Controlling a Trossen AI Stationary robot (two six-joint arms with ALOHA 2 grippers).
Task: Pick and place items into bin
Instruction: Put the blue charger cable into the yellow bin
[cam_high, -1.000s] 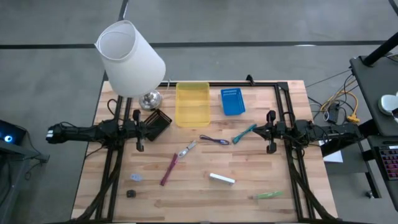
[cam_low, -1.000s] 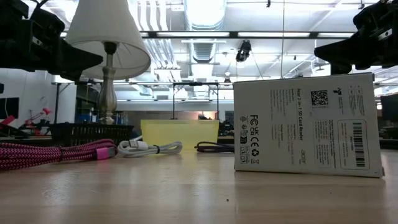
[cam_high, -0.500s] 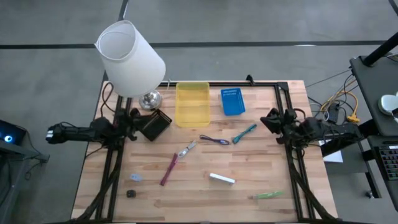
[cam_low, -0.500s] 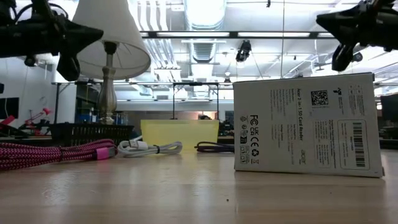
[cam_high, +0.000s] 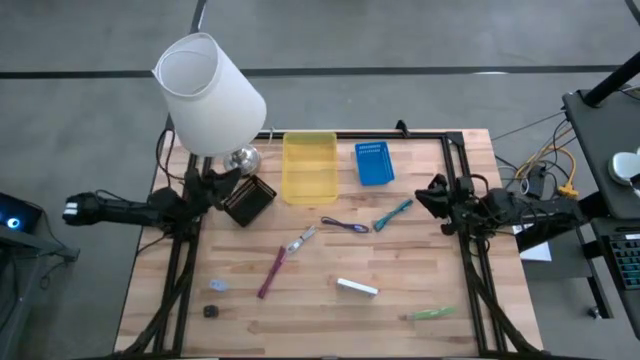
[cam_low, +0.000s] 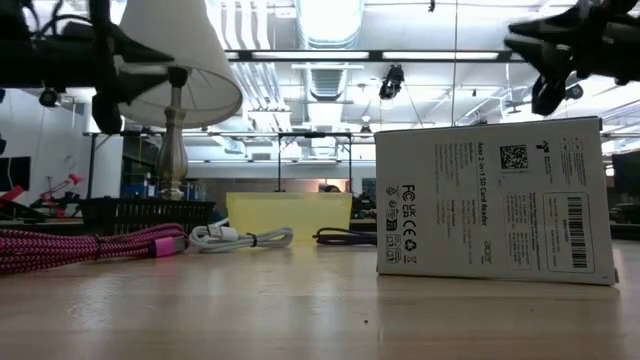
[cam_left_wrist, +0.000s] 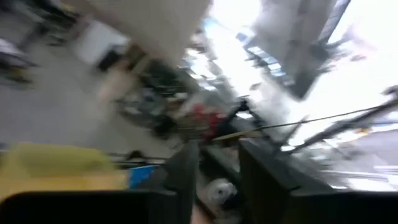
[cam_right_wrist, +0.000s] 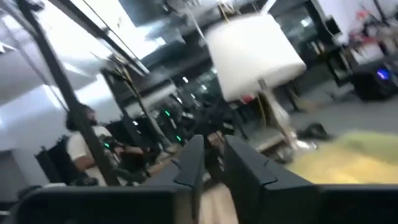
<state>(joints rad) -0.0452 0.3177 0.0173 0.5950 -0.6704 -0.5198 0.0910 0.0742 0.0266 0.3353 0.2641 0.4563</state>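
The items lie loose on the wooden table in the high view: a maroon-pink cable (cam_high: 272, 272), a white cable (cam_high: 300, 240), a purple cable (cam_high: 345, 225), a teal cable (cam_high: 393, 213), a white bar (cam_high: 357, 287), a green strip (cam_high: 432, 313), and a grey bit (cam_high: 219, 286) and a black bit (cam_high: 210, 311). The yellow bin (cam_high: 310, 165) stands at the far edge. My left gripper (cam_high: 218, 183) hovers beside the dark case (cam_high: 248, 200), with a gap between its fingers (cam_left_wrist: 219, 177). My right gripper (cam_high: 436, 195) hovers right of the teal cable, its fingers slightly apart (cam_right_wrist: 213, 163). Both hold nothing.
A white-shaded lamp (cam_high: 208, 95) stands at the far left corner, and a blue tray (cam_high: 373, 163) sits right of the bin. The low view shows a white printed box (cam_low: 490, 200), a pink cable (cam_low: 90, 245) and a white cable (cam_low: 240, 237). A person shows in the right wrist view (cam_right_wrist: 84, 149).
Both grippers have risen and turned about at the wrist. The left one moved toward the left and far edges, ending beside the dark case; the right one shifted slightly toward the far edge. No item has moved.
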